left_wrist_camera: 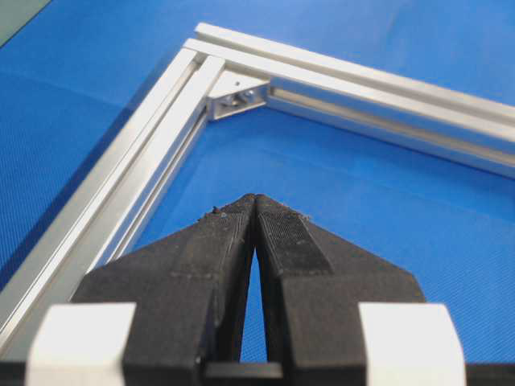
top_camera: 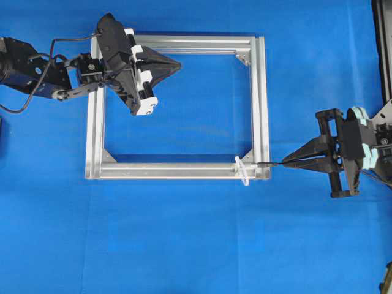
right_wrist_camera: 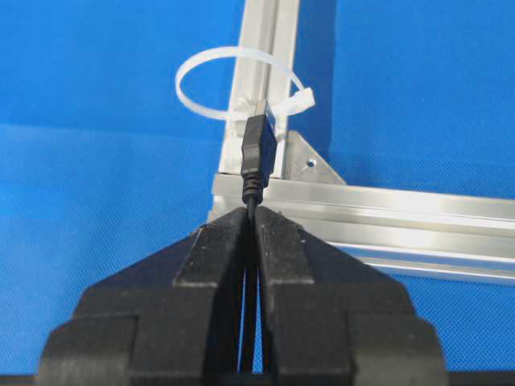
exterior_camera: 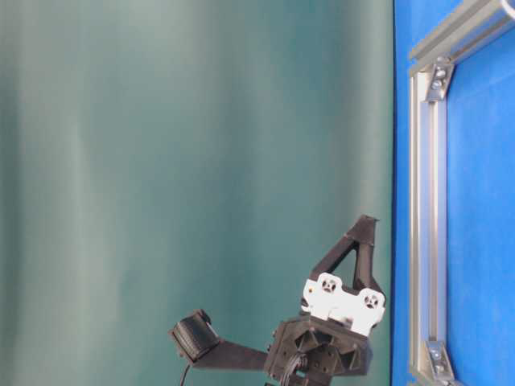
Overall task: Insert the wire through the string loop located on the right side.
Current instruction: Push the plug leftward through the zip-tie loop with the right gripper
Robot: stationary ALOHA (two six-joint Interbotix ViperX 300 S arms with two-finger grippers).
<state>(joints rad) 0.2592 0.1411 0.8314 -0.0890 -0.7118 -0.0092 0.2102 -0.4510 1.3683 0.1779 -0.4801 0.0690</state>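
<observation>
wire (right_wrist_camera: 259, 153) is pinched just behind its plug by the right gripper (right_wrist_camera: 252, 213), whose jaws are pressed tight on the cable. in the right wrist view the plug tip points at the string loop (right_wrist_camera: 233, 84), which stands up from the silver frame (right_wrist_camera: 386, 213) near its corner bracket (right_wrist_camera: 310, 165); the tip looks just short of the ring and not yet through it, though the exact gap is hard to judge. from overhead the plug (top_camera: 264, 163) sits at the frame's outer right edge, beside the loop (top_camera: 242, 169).

so the grasp and lining-up look done; the threading itself is left.

room is tight: the loop is small, and the rail and bracket lie right under the plug's path, so a low approach would likely catch the rail. blue cloth (top_camera: 184, 245) outside the frame is open on the right side. the left gripper (top_camera: 174, 63) hovers over the frame's far upper left corner, pressed together on nothing, well apart from the work.
</observation>
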